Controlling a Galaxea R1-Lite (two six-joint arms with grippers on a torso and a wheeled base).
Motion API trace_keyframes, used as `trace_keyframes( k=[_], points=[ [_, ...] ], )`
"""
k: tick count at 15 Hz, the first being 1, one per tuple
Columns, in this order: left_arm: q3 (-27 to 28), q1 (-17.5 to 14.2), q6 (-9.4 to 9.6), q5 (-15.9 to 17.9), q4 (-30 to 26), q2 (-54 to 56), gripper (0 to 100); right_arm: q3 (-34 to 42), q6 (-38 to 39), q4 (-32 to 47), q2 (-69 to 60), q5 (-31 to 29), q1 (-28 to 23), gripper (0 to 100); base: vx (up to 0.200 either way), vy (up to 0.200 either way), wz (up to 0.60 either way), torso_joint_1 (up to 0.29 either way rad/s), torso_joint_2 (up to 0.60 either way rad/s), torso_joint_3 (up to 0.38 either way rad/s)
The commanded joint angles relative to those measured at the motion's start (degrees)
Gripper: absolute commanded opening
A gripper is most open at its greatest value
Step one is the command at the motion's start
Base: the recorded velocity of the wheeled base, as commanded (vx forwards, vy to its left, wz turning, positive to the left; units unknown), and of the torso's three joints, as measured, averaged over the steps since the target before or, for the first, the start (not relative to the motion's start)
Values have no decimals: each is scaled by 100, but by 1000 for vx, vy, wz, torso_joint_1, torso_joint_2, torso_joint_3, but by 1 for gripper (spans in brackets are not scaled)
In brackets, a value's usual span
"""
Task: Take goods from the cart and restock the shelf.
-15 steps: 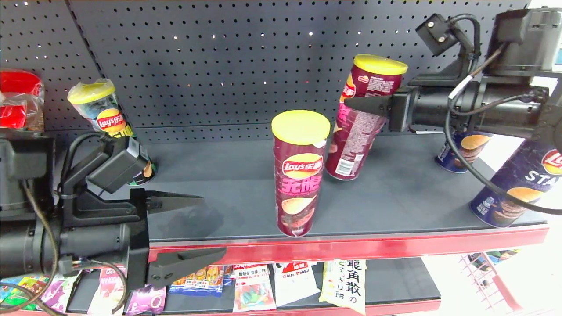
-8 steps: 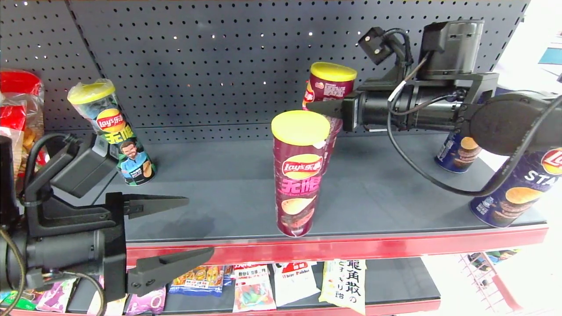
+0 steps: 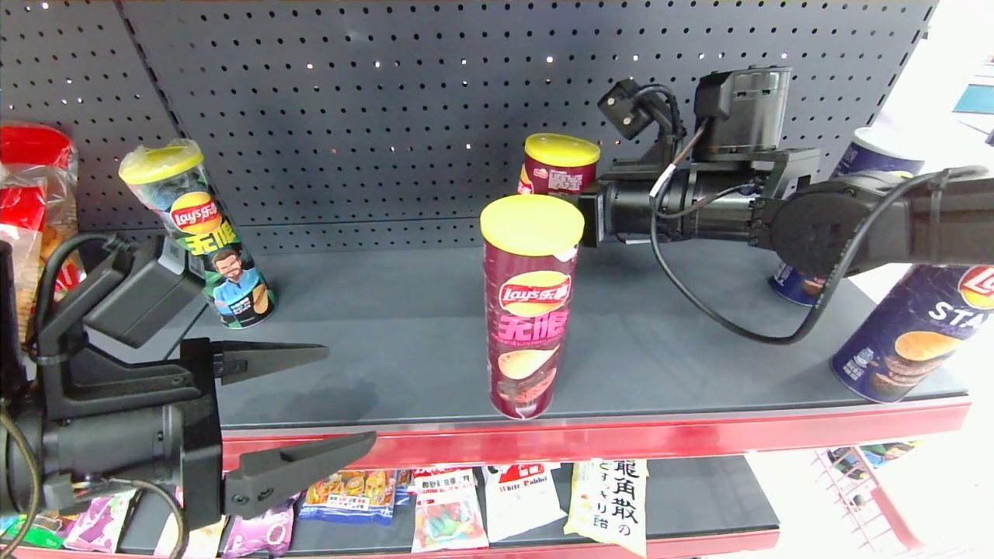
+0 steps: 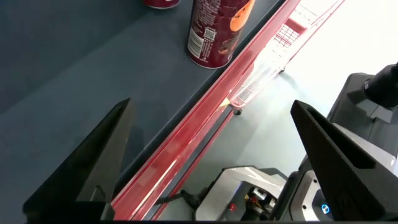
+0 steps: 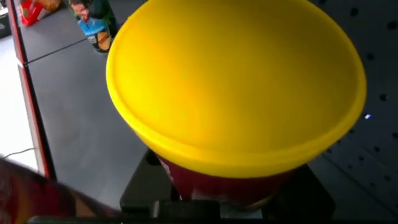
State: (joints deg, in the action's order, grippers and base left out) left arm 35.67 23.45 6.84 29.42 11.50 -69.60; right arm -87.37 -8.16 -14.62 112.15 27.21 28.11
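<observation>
Right end effector [image 5: 227, 190] pinches a yellow-lidded cylindrical can [image 3: 561, 163]; left end effector [image 3: 349, 397] spread wide

A shop aisle: a grey shelf [image 3: 683, 341] with a red front edge and pegboard back [image 3: 349, 116] holds chip cans [image 3: 530, 310], snack packets [image 3: 497, 505] lie on the tier below, and perhaps a wire cart [image 3: 850, 489] stands nearby.

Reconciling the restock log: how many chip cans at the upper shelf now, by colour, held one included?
Maroon: 2, front maroon can and held maroon can in the right gripper
Green: 1, green can
Blue: 2, front blue can and rear blue can behind the arm
Total: 5
Not counted: red wrapped item at far left, cannot tell what it is.
</observation>
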Motion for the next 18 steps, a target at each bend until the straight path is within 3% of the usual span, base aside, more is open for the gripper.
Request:
trace_keyframes(
  k=[1, 3, 5, 6, 12, 18],
  points=[
    [-7, 1, 2, 3, 2, -19, 100, -237, 7, 3, 193, -5, 1, 0, 0, 0, 0, 0, 0, 0],
    [-7, 1, 2, 3, 2, -28, 100, -254, 16, 11, 228, -5, 10, 0, 0, 0, 0, 0, 0, 0],
    [-7, 1, -130, 3, 2, -28, 100, -158, 16, 11, 228, -31, 28, 0, 0, 0, 0, 0, 0, 0],
    [-7, 1, -148, 3, 11, -28, 100, -96, 25, 11, 193, -31, 28, 100, 0, 0, 0, 0, 0, 0],
    [28, 1, -139, 3, 11, -63, 100, 563, 33, 29, -440, -93, 19, 100, 0, 0, 0, 0, 0, 0],
    [19, 10, -113, -208, 11, -133, 100, 2119, 104, 20, -1583, -594, -157, 100, 0, 0, 0, 0, 0, 0]
  ],
)
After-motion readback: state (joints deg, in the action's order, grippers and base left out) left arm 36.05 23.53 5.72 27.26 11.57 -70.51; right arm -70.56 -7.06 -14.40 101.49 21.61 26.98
